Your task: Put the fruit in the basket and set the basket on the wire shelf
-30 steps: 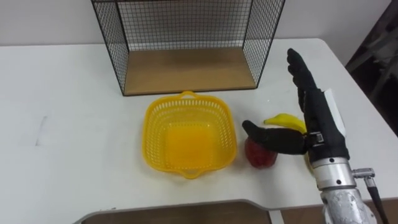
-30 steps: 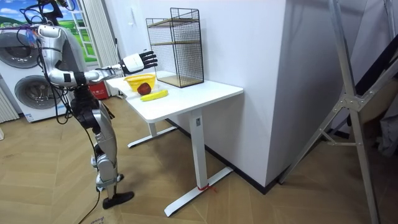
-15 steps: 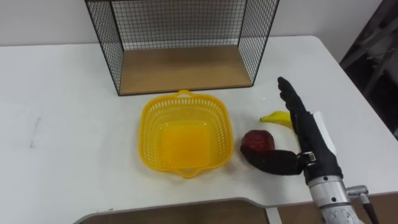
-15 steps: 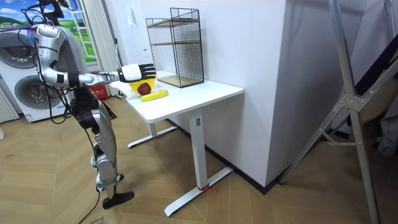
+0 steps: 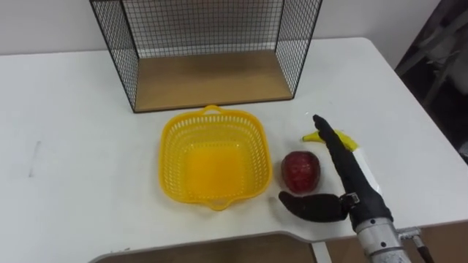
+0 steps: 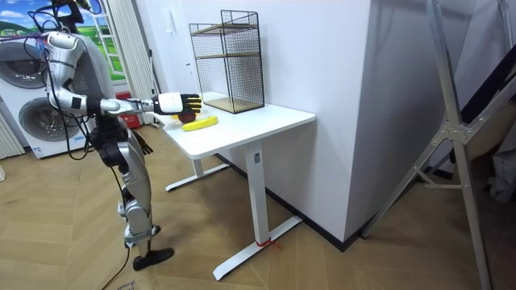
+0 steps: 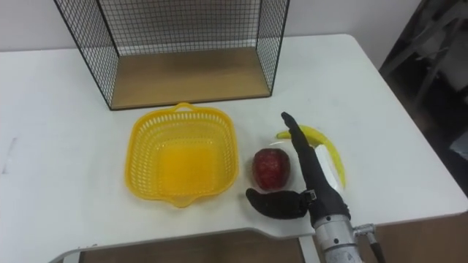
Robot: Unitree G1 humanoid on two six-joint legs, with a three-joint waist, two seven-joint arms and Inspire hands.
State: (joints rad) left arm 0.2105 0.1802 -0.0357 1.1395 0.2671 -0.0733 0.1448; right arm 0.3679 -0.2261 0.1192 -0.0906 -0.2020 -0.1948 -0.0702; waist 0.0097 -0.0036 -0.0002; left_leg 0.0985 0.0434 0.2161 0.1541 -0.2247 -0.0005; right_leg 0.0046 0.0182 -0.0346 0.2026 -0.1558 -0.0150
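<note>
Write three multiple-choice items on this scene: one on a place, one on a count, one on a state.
1. Where is the apple relative to the basket?
A) inside it
B) right of it, on the table
C) left of it

2. How many fruits lie on the table?
A) three
B) one
C) two

3. How is the right hand?
A) open, fingers straight
B) shut on the apple
C) shut on the basket

Answers:
1 B: the apple sits on the table by the basket's right rim.
2 C: there is the apple and a banana.
3 A: its fingers stretch out beside the apple and grip nothing.
</note>
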